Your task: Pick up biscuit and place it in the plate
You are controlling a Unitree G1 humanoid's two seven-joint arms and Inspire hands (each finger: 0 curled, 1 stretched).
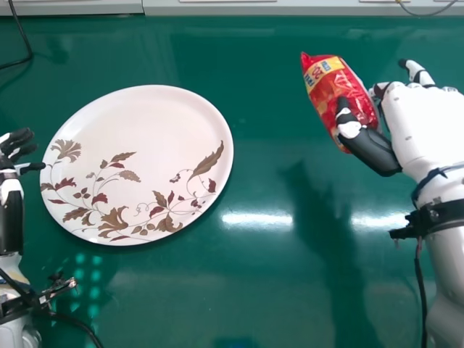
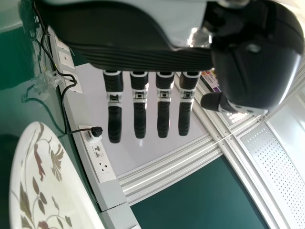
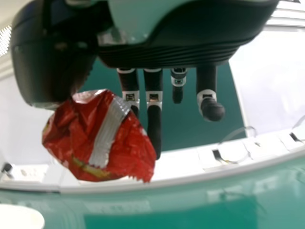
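Observation:
My right hand (image 1: 365,138) is at the right of the head view, its thumb and fingers pinching the red biscuit packet (image 1: 335,94), which is tilted and appears held above the table. In the right wrist view the crinkled packet (image 3: 102,138) sits between the thumb and some fingers of that hand (image 3: 154,119). The white plate (image 1: 138,159) with a leaf pattern lies to the left, apart from the packet. At the far left edge, beside the plate, my left hand (image 1: 16,145) is empty; its fingers hang straight in the left wrist view, where the hand (image 2: 139,114) shows near the plate (image 2: 52,186).
The green table (image 1: 290,290) extends around the plate. A black cable (image 1: 27,43) lies at the back left, and another cable (image 1: 428,11) crosses the back right edge. Sockets on a trunking (image 2: 97,157) line the table's edge.

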